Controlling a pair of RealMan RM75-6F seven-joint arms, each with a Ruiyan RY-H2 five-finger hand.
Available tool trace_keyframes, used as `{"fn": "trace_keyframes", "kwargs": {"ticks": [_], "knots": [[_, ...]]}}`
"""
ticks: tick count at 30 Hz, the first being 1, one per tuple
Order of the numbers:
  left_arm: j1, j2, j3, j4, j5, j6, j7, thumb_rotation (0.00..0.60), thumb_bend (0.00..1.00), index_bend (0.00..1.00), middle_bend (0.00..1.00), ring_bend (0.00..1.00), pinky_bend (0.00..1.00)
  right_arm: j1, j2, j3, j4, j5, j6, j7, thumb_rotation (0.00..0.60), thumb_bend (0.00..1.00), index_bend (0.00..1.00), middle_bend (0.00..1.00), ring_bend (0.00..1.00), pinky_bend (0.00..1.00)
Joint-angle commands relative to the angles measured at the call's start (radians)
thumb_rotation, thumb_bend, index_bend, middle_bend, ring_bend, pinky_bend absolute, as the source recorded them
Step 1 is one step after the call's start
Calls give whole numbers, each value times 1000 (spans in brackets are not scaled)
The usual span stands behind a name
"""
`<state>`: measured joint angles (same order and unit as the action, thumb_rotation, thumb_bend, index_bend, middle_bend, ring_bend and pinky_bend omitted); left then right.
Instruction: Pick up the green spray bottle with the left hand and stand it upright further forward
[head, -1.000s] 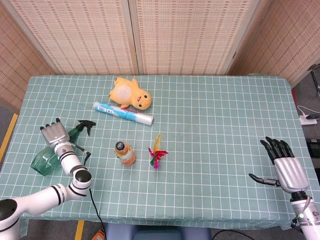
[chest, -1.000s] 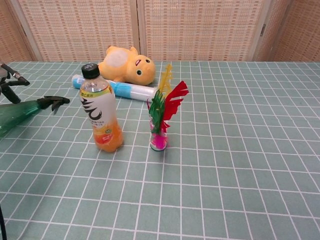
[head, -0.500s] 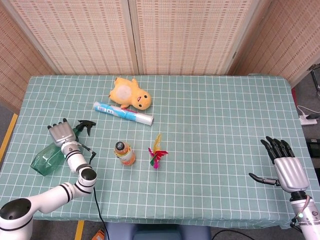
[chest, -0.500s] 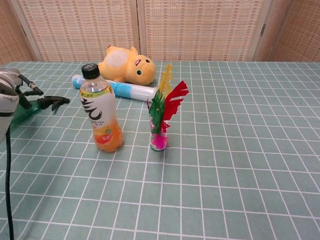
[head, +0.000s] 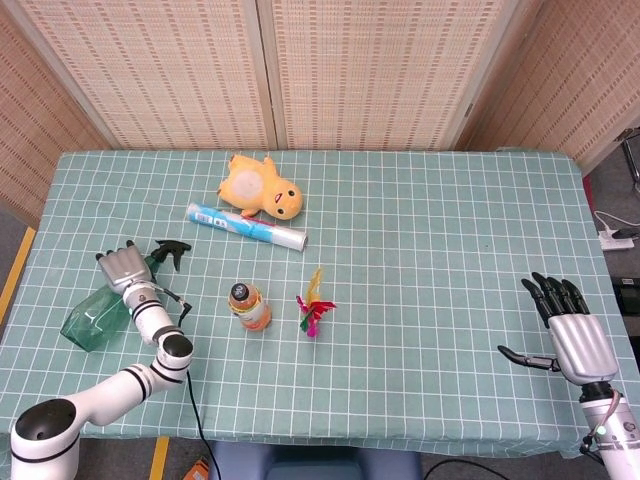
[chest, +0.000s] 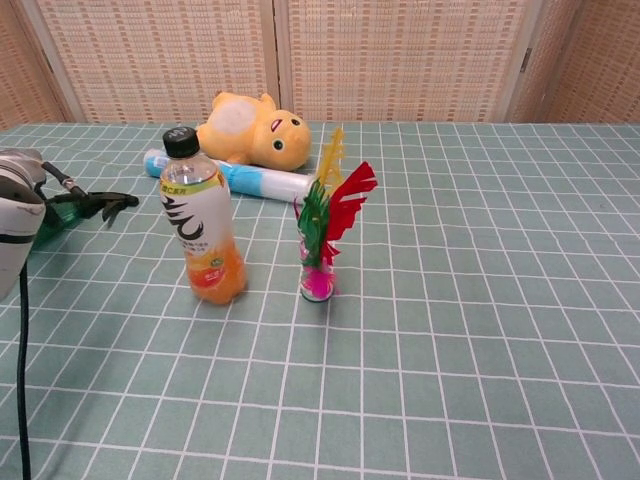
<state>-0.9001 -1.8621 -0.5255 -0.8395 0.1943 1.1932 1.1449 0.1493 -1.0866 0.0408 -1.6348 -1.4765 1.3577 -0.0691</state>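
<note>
Left hand (head: 121, 268) sits over the neck of the translucent green plastic spray bottle (head: 95, 315) lying on its side near the left edge of the table (head: 440, 300); fingers point away from the robot, to the left of the black trigger nozzle (head: 172, 252). Whether the fingers are closed on the bottle cannot be told from either view; the chest view shows only the wrist and a sliver of green behind it. Right hand (head: 570, 330) hovers near the right front corner, fingers spread, holding nothing.

Risks, as judged:
- Grasp lands on the narrow neck, so the heavier body may swing down or twist out when lifted.
- Smooth plastic may slip if the fingers wrap only partly.
- Black cable (head: 185, 400) at the left wrist may drag.
- Orange-drink bottle with black cap (head: 250, 306) and the red-green-yellow feather shuttlecock (head: 314, 305) stand to the right; a wide sweep could topple them.

Bottle appearance: flat-sided body, wider at the base, base toward the robot's side, nozzle toward the far side, apparently empty.
</note>
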Motion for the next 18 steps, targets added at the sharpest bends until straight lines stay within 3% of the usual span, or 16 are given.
{"fn": "trace_keyframes", "kwargs": {"ticks": [1, 18], "knots": [[1, -4, -4, 11, 6, -6, 4, 600, 264, 192, 307, 226, 185, 0, 0, 0, 0, 0, 0, 0, 356, 0, 0, 12, 0, 0], [15, -18, -27, 63, 4, -45, 43, 600, 269, 187, 311, 226, 194, 0, -2, 1, 1, -1, 3, 1, 380, 0, 0, 12, 0, 0]]}}
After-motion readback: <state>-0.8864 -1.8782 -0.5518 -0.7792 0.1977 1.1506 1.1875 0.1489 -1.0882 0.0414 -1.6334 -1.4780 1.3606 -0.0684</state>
